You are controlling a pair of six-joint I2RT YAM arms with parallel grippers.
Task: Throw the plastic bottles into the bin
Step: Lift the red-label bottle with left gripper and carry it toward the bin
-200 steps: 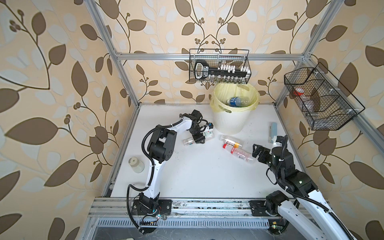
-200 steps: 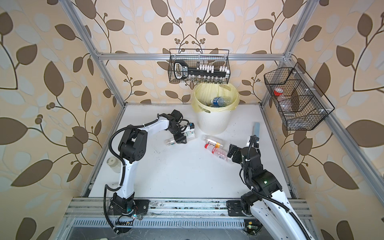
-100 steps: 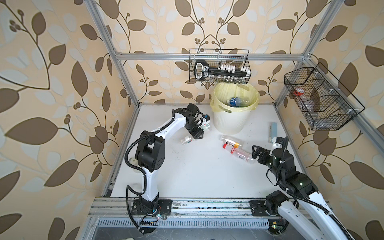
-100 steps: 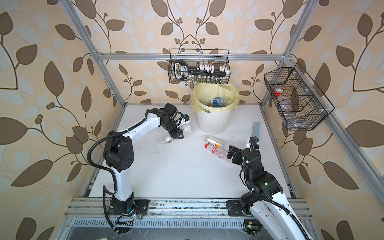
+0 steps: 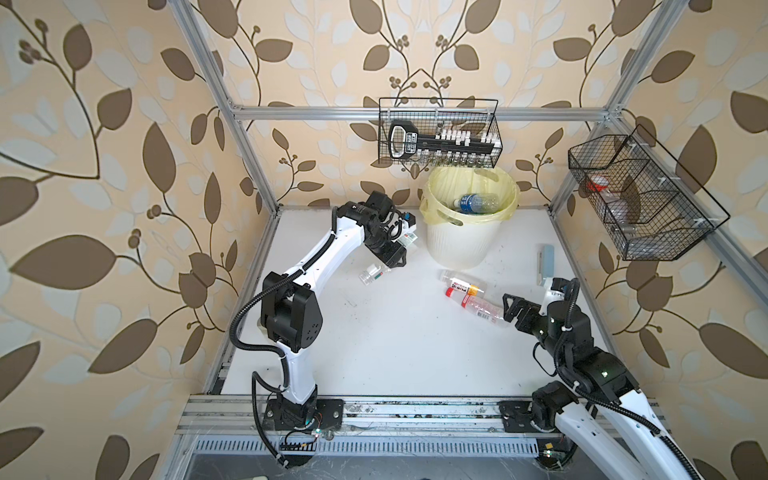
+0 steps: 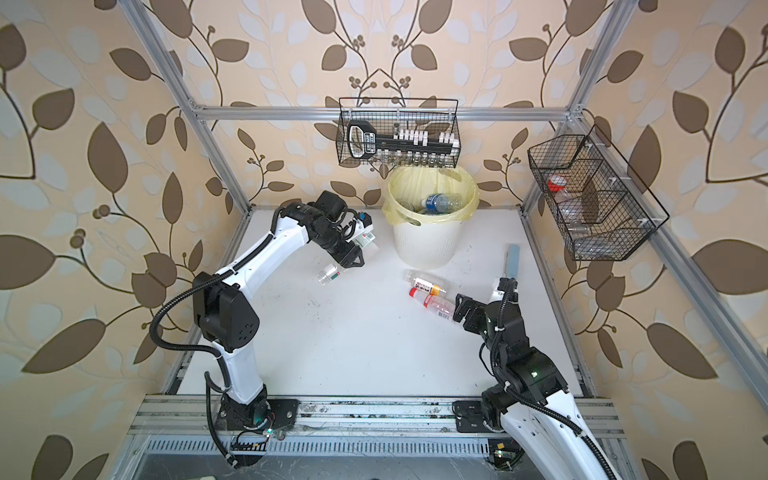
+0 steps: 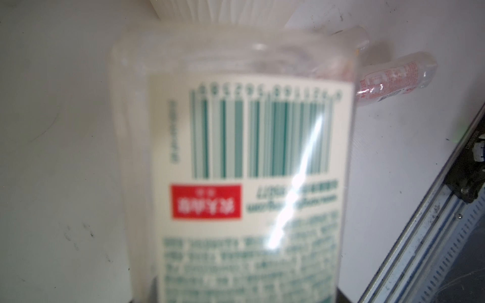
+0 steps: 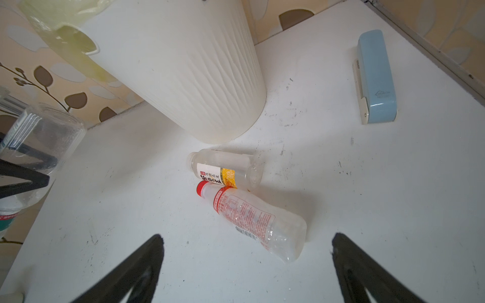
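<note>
One bottle (image 5: 408, 237) pinched in left gripper (image 5: 400, 251), base toward bin; right gripper (image 8: 246, 237) spread wide.

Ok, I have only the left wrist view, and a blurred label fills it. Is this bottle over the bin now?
Observer: No. In both top views the left claw holds the bottle beside the bin, not above its mouth.
Operator: Is there something inside the bin?
Observer: Yes, a blue-label bottle lies in it.
Operator: And the other arm?
Observer: The right claw is open at the base end of the red-cap bottle, gripping nothing.
</note>
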